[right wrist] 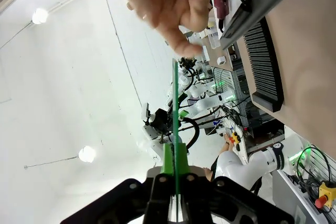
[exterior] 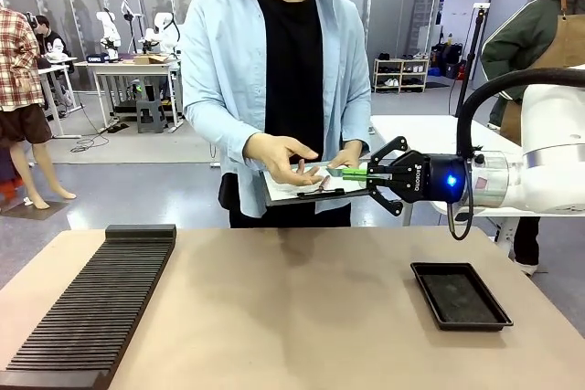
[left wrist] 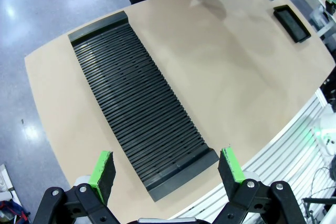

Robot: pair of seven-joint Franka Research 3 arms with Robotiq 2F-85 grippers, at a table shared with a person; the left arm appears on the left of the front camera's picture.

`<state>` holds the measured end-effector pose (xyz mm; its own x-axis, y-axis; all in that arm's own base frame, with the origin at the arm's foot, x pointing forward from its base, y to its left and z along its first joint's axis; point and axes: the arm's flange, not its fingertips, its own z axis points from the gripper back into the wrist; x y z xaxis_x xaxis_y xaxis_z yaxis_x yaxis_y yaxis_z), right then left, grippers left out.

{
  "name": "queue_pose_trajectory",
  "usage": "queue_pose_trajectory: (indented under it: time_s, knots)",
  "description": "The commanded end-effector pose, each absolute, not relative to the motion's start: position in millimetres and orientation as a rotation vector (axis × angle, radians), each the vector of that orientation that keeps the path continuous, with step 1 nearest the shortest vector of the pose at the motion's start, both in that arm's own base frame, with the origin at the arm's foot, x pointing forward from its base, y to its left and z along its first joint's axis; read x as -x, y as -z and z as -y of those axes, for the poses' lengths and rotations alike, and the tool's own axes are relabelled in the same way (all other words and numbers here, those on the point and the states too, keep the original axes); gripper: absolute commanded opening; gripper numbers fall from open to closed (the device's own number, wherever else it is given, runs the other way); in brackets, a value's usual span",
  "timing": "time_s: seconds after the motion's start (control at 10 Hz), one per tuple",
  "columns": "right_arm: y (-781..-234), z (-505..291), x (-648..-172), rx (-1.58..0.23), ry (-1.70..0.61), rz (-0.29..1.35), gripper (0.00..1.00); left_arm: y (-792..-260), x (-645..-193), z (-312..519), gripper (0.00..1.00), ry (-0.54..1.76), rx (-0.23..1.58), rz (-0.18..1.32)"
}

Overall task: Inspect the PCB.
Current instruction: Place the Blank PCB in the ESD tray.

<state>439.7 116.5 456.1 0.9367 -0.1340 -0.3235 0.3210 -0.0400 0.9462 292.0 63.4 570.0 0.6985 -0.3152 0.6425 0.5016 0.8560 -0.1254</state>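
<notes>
Inspection looks to be at its handing-back stage: the right gripper (exterior: 355, 173) is clamped on one edge of the PCB (right wrist: 175, 103), holding it in the air beyond the far edge of the bench (exterior: 292, 317), just beside the person's open hand (exterior: 285, 158) and above the clipboard (exterior: 291, 193) the person carries. Its wrist view shows the board edge-on, rising from between the closed pads toward that hand; whether a fingertip touches it cannot be told. The checking itself seems done. The left gripper (left wrist: 168, 169) hangs with jaws apart over the black slotted rack (left wrist: 136, 103), and the shallow black tray (exterior: 460, 296) sits on the bench at the robot's right.
</notes>
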Motion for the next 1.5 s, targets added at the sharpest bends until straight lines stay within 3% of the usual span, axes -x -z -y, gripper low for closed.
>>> queue_pose_trajectory:
  time_s: [0.0,0.6,0.8,1.1,1.4]
  knots:
    - [-458,-119,-438,-1.552,0.372,-0.149,0.00,-570,-291,-62,1.00,0.447,0.293,0.636]
    - [-456,-117,-440,-1.570,0.369,-0.149,0.03,-570,-291,-62,1.00,0.447,0.293,0.636]
    - [-472,-89,-415,-1.339,0.296,0.132,0.03,-570,-291,-62,1.00,0.447,0.293,0.636]
    - [-484,-40,-396,-1.085,0.215,0.301,0.03,-570,-291,-62,1.00,0.447,0.293,0.636]
    - [-475,6,-402,-0.673,0.109,0.540,0.03,-570,-291,-62,1.00,0.447,0.293,0.636]
